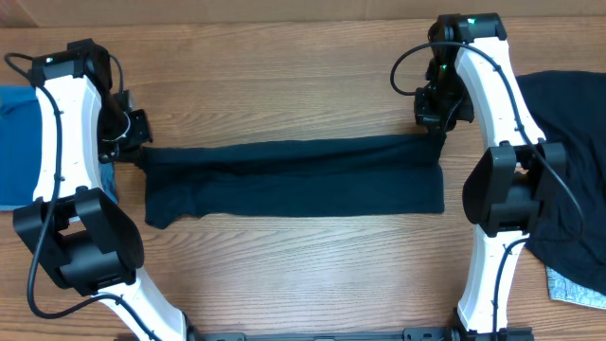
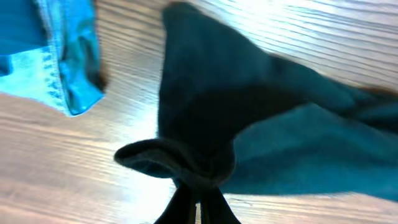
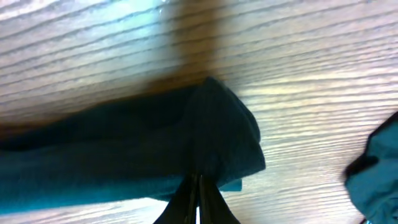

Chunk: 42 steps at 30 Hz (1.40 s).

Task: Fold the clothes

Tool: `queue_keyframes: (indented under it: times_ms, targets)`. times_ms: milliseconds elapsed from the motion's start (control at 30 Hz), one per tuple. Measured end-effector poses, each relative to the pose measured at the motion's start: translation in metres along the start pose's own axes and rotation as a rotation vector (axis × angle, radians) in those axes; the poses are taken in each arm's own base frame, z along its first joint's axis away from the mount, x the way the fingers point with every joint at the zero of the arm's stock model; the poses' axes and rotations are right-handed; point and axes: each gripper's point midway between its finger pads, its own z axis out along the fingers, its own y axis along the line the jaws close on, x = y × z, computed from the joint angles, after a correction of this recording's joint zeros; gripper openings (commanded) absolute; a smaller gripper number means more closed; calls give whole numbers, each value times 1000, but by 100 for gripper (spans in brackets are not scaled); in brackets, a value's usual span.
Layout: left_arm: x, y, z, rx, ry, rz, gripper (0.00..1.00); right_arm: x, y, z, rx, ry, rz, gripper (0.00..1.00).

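Note:
A dark teal garment (image 1: 294,177) lies folded into a long strip across the middle of the wooden table. My left gripper (image 1: 140,152) is shut on its far left corner, and the left wrist view shows the cloth (image 2: 249,124) bunched at the fingertips (image 2: 199,186). My right gripper (image 1: 437,133) is shut on its far right corner, and the right wrist view shows the cloth (image 3: 155,143) pinched between the closed fingers (image 3: 198,180). Both corners are held a little above the table.
A blue denim garment (image 1: 19,142) lies at the left edge and shows in the left wrist view (image 2: 56,56). A pile of dark clothes (image 1: 568,161) lies at the right, with a patterned piece (image 1: 578,289) at its near end.

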Motion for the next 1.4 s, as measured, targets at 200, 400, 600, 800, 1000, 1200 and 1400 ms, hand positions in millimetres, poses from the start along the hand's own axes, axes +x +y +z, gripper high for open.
queue_keyframes:
  times_ms: [200, 400, 600, 800, 1000, 1200, 1400]
  targets:
    - [-15, 4, 0, -22, -62, -31, 4, -28, 3, -2, -10, -114, 3, 4]
    - [-59, -11, -7, 59, -241, -36, 4, -66, 10, -9, -37, -275, 7, 4]
    - [-84, -21, -16, 116, -346, -32, 4, -90, 14, -17, -56, -374, 9, 5]
    - [-84, -23, -16, 123, -347, -30, 4, -96, 16, -20, -63, -403, 10, 5]
    - [-71, -22, -12, 117, -290, -31, 5, -90, 14, -15, -55, -371, 9, 7]
    - [-50, -20, -6, 105, -200, -34, 6, -68, 9, -4, -32, -274, 8, 8]
    - [-39, -19, 8, 99, -150, -36, 5, -53, 6, 0, -17, -214, 7, 10]
